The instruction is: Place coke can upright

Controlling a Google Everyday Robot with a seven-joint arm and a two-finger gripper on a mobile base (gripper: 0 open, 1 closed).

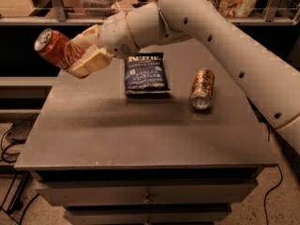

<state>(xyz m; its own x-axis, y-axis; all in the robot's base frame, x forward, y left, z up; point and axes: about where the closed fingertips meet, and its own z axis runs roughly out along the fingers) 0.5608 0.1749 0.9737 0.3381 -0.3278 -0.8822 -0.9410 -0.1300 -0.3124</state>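
Observation:
The coke can (57, 47) is red with white script and a silver top. It is held in the air above the table's far left corner, tilted with its top pointing up and to the left. My gripper (79, 55) is shut on the coke can's lower half, its cream fingers (90, 62) clamped on either side. The white arm reaches in from the right across the back of the table.
A blue chip bag (146, 73) lies flat at the table's back middle. A brown-gold can (202, 88) lies on its side to the right of it. The grey table (117, 130) has drawers below. Cables lie on the floor at the left.

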